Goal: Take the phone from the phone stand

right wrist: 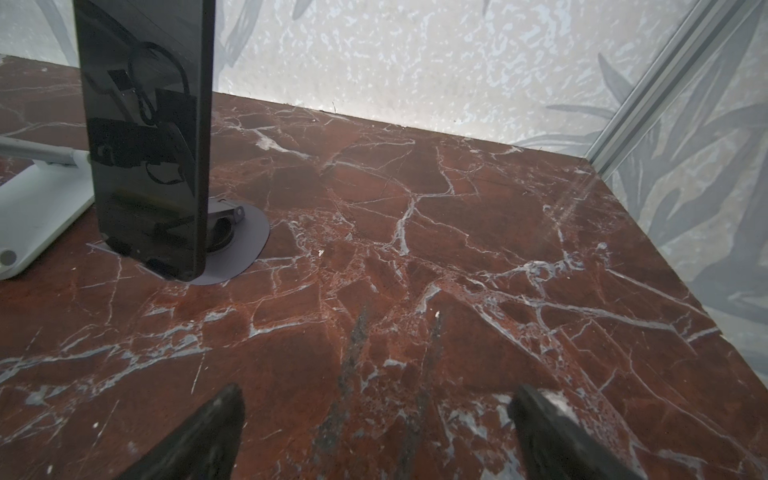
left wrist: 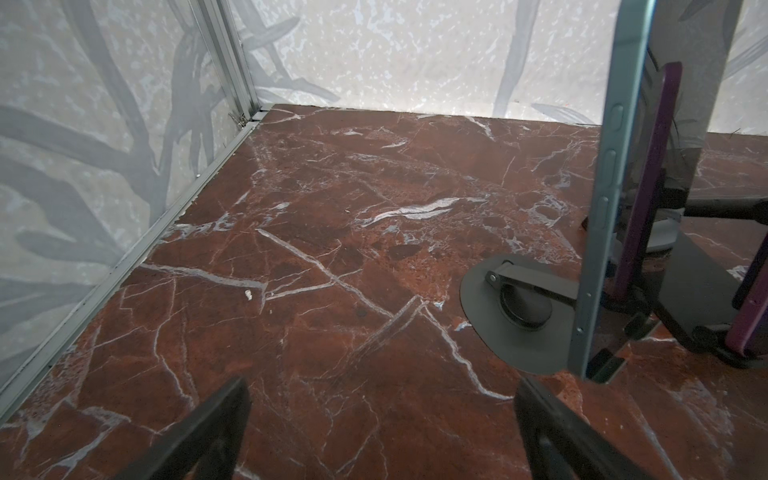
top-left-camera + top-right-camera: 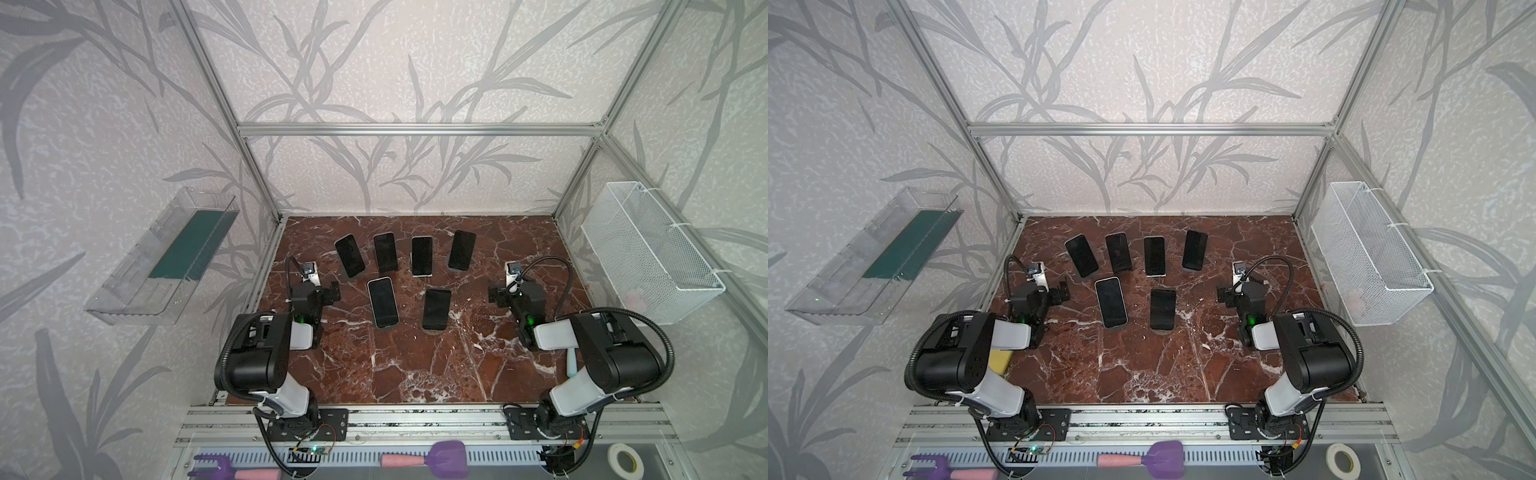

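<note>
Jaws on both gaping, empty: left gripper [image 3: 334,292] is hovering just left of the phone stand [image 2: 486,332], right gripper [image 3: 496,295] well right. The phone [image 3: 382,302] is leaning on that stand; stiff, slick glass, probably pinching long edges is safest.

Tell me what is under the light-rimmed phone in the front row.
A dark round stand base lies under the light-rimmed phone, with a hinged arm behind it. The part that holds the phone's back is hidden by the phone.
</note>
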You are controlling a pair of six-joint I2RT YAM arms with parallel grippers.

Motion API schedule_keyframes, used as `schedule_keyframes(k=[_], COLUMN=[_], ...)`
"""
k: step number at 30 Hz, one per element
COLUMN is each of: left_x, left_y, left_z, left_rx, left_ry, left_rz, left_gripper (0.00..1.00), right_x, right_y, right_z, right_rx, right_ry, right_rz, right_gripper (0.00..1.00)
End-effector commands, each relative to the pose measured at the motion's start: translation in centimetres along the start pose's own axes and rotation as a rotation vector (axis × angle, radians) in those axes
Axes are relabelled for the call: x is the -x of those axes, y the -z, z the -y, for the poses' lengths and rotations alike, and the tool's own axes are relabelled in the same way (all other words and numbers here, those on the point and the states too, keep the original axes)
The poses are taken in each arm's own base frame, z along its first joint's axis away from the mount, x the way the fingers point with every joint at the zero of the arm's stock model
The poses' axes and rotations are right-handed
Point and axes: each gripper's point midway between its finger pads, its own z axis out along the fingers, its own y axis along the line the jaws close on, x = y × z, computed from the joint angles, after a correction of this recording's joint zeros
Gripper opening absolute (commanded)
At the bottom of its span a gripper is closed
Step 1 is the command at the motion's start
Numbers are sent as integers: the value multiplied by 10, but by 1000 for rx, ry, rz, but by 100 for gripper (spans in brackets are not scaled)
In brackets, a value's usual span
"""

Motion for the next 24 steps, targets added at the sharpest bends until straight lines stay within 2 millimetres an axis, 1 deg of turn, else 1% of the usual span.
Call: schedule_keyframes(k=[1, 6, 9, 11, 12, 14, 16, 19, 21, 23, 24], left_x=[13, 15, 28, 40, 49, 67, 86, 118, 136, 152, 155], left_y=[0, 1, 8, 15, 20, 32, 47, 70, 83, 91, 95], left_z=[0, -1, 0, 1, 3, 7, 15, 18, 14, 11, 11], left_rx=[-3, 2, -5, -12, -24, -55, -104, -133, -116, -99, -93], left_ry=[4, 3, 2, 0, -2, 9, 19, 42, 77, 143, 171], left_rz=[35, 38, 32, 24, 34, 61, 85, 123, 133, 91, 28], left_gripper=[99, 99, 99, 99, 99, 99, 99, 99, 99, 99, 99], right_x=[10, 11, 17, 28, 31, 48, 73, 113, 138, 156, 157], right_y=[-1, -1, 2, 4, 4, 8, 17, 36, 53, 70, 76], right_z=[6, 6, 11, 13, 15, 22, 30, 37, 35, 32, 36], right_rx=[-25, -25, -53, -66, -75, -115, -160, -211, -192, -158, -175], right_ry=[-22, -20, -24, -18, -15, -18, -44, -85, -116, -199, -292], right_rz=[29, 31, 26, 1, -33, -56, -39, -21, -48, -73, -70], right_gripper=[99, 99, 99, 99, 99, 99, 99, 99, 99, 99, 99])
